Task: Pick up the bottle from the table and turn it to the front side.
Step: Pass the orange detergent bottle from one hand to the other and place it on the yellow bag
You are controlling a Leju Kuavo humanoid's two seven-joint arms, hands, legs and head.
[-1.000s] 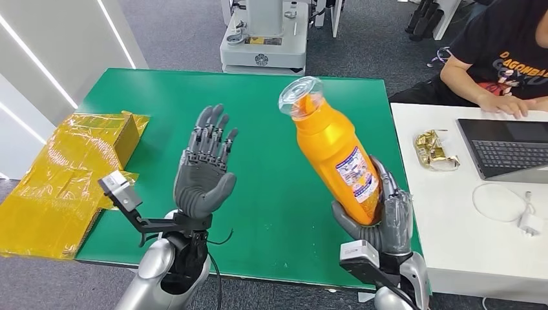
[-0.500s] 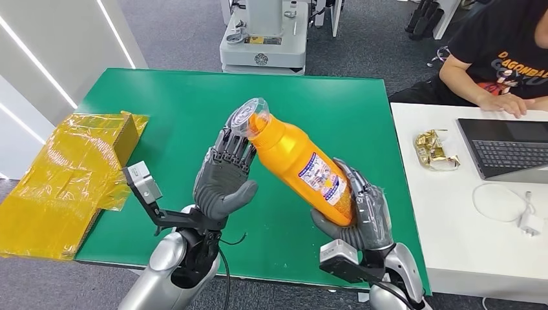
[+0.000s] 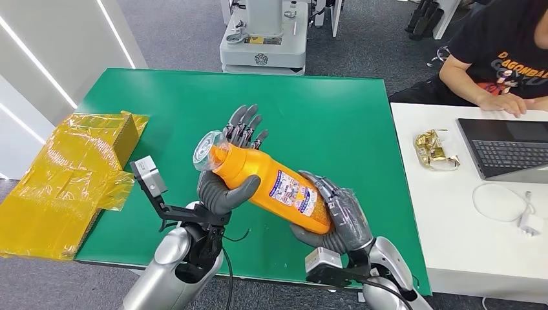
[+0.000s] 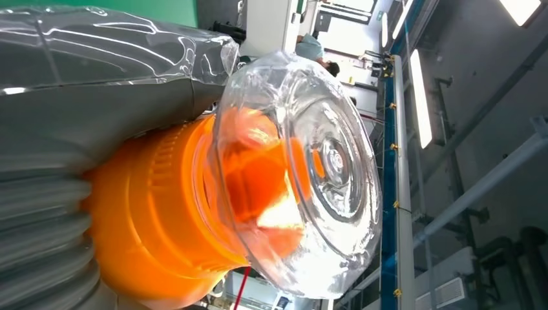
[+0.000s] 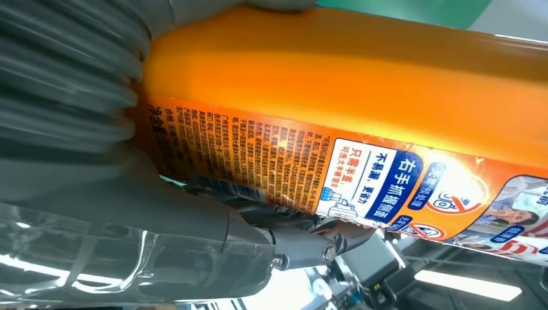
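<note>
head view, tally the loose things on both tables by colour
orange: 1, bottle, held by the right hand
yellow: 1, plastic-wrapped box
gold: 1, foil wrapper
dark grey: 1, laptop
white: 1, charger with cable
total: 5

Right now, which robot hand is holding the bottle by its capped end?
Neither yet. The left robot hand is open around the orange bottle's neck, just behind the clear cap, while the right robot hand grips the base end.
</note>
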